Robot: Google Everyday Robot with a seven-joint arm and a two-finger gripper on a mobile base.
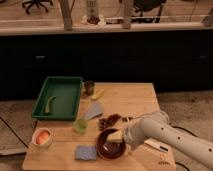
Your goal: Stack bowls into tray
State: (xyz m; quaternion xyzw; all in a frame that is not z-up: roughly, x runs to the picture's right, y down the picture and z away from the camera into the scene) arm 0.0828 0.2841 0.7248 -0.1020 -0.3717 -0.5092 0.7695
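We see a glossy maroon bowl (107,146) near the table's (135,100) front edge, just beside a blue sponge (85,152). The gripper (117,135) sits at the bowl's back-right rim; we cannot tell whether it grips. The green tray (67,96) lies back-left, well apart, with a green cup (80,125) between. Open tabletop shows at the back right.

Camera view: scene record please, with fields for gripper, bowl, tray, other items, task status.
gripper: over the maroon bowl's right side, front of table
maroon bowl: on the table, front centre, outside the tray
tray: back left on the table, holds one greenish item, no bowl
green cup: between tray and maroon bowl
peach bowl: front left corner
status: no bowl in the tray yet
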